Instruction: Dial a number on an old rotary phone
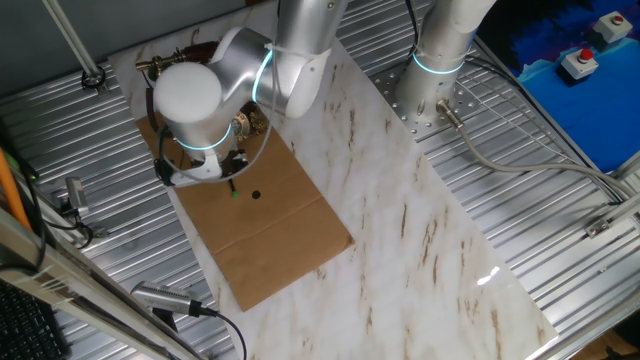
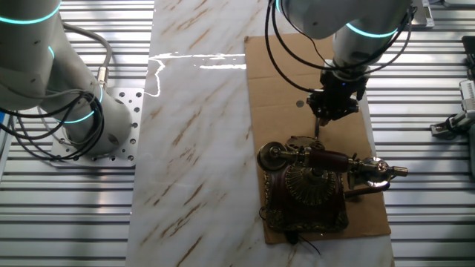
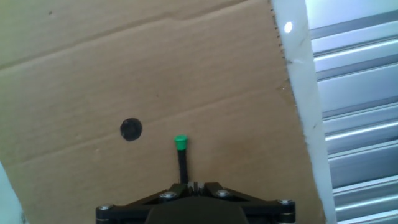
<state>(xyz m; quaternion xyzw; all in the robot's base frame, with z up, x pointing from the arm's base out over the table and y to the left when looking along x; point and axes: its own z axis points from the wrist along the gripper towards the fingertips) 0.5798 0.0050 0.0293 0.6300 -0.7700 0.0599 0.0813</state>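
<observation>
The old rotary phone (image 2: 312, 189), dark red-brown with gold trim and a round dial, stands on the cardboard sheet (image 2: 282, 81). Its brass-ended handset (image 2: 326, 159) lies across the top. In one fixed view only a bit of the phone (image 1: 250, 122) shows behind the arm. My gripper (image 2: 318, 119) hangs just beyond the phone's handset side, above the cardboard, and is shut on a thin black stick with a green tip (image 3: 181, 142). In the hand view the gripper (image 3: 193, 185) points at bare cardboard next to a black dot (image 3: 130, 129); the phone is out of that view.
The cardboard (image 1: 270, 230) lies on a marble tabletop (image 1: 420, 230) with ribbed metal around it. The arm's base (image 1: 440, 60) stands at the table's edge. The cardboard edge and a white strip (image 3: 298, 93) run along the right of the hand view.
</observation>
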